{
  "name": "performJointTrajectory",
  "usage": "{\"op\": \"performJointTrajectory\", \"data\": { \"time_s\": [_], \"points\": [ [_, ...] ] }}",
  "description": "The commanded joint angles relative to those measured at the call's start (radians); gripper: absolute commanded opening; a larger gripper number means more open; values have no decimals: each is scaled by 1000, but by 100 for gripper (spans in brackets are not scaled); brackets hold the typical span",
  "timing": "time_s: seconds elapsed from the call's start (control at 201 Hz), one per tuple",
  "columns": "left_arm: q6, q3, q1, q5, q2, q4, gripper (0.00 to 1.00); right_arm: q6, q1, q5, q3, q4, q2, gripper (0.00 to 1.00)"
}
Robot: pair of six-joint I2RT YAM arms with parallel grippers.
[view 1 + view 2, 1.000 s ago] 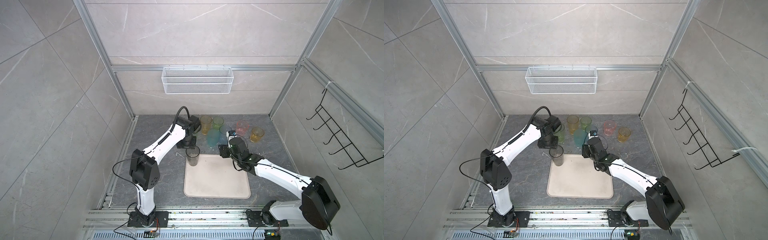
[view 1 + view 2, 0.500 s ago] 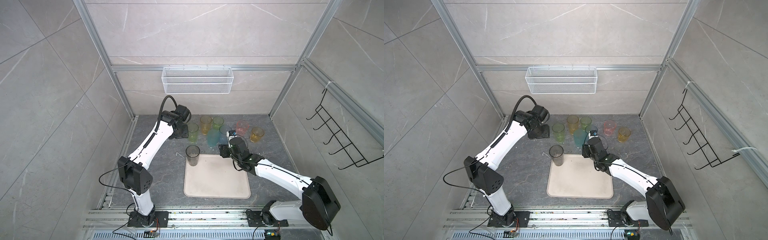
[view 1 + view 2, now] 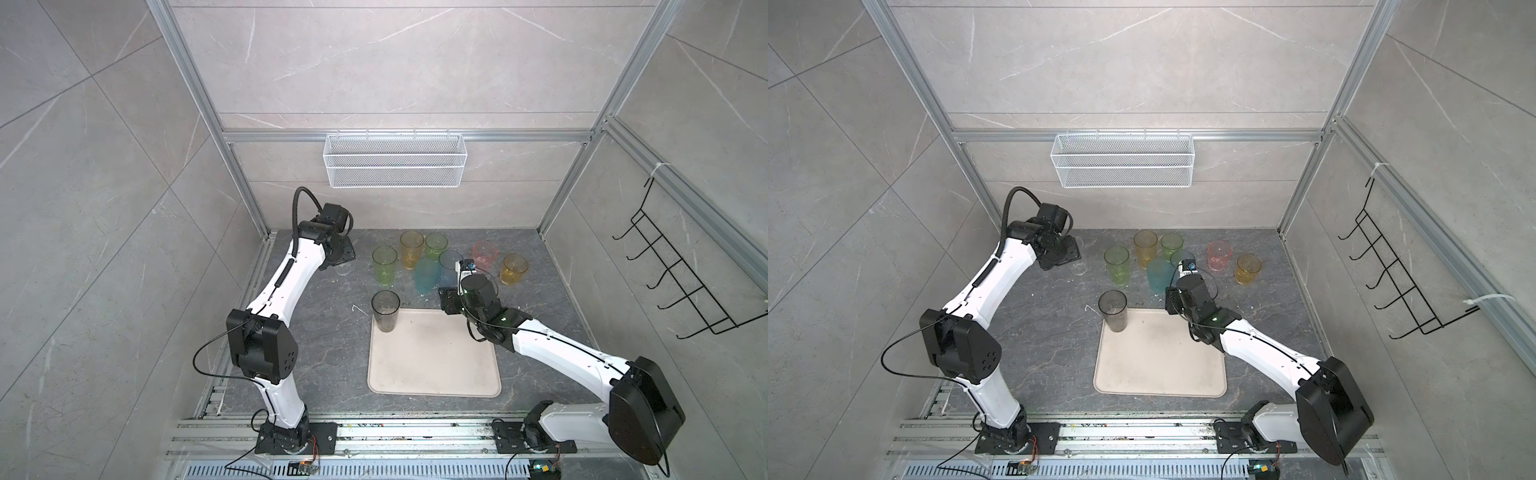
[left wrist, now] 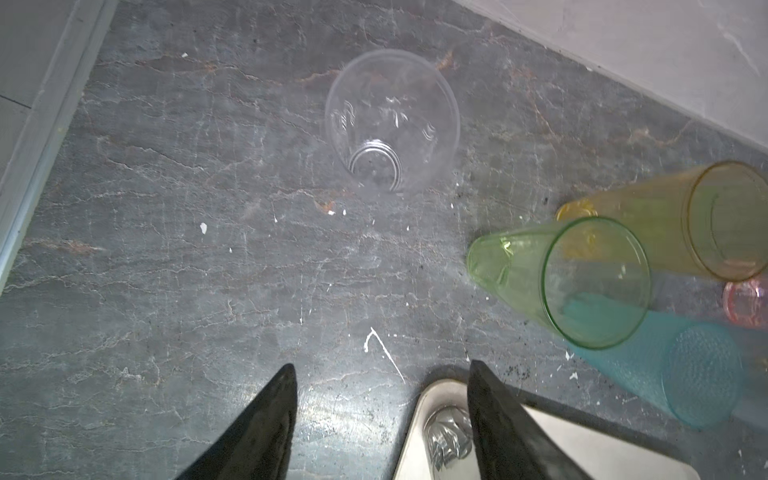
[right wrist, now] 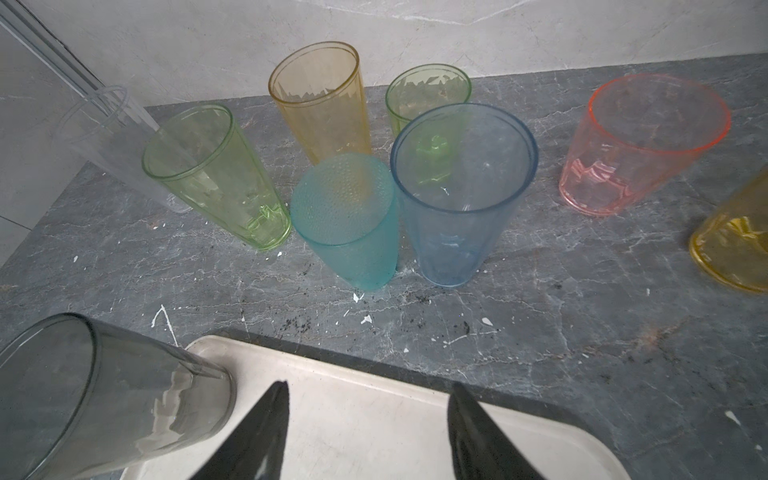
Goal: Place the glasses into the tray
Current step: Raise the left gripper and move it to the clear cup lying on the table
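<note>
One in, eight waiting — nothing gripped
The smoky grey glass (image 3: 385, 311) stands upright in the far left corner of the tray (image 3: 432, 365), probably to keep the rest free. Your left gripper (image 4: 381, 365), jaws apart, hovers beyond that corner facing the clear glass (image 4: 392, 120); your right gripper (image 5: 369, 384), jaws apart, hangs over the tray's far edge. The teal glass (image 5: 345, 216) and blue glass (image 5: 461, 187) crowd just beyond — tight approach

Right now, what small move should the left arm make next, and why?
Probably ease the left gripper forward to straddle the clear glass: its jaws are open and empty, that glass stands upright just ahead, and only the grey glass is in the tray.
</note>
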State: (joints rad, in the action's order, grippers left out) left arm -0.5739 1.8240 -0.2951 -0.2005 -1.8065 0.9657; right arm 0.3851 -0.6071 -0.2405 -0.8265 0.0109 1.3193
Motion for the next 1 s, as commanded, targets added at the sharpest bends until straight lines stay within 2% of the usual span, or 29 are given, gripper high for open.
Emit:
{"op": "performJointTrajectory", "data": {
  "time_s": [0.0, 0.403, 0.996],
  "points": [
    [-14, 67, 33, -10, -52, -18, 66, 11, 3, -18, -1, 21, -30, 63],
    [3, 282, 136, 42, -258, 17, 66, 5, 3, -22, 4, 17, -34, 63],
    [9, 419, 175, 64, -438, 48, 64, 6, 1, -22, 2, 18, -28, 63]
  ]
}}
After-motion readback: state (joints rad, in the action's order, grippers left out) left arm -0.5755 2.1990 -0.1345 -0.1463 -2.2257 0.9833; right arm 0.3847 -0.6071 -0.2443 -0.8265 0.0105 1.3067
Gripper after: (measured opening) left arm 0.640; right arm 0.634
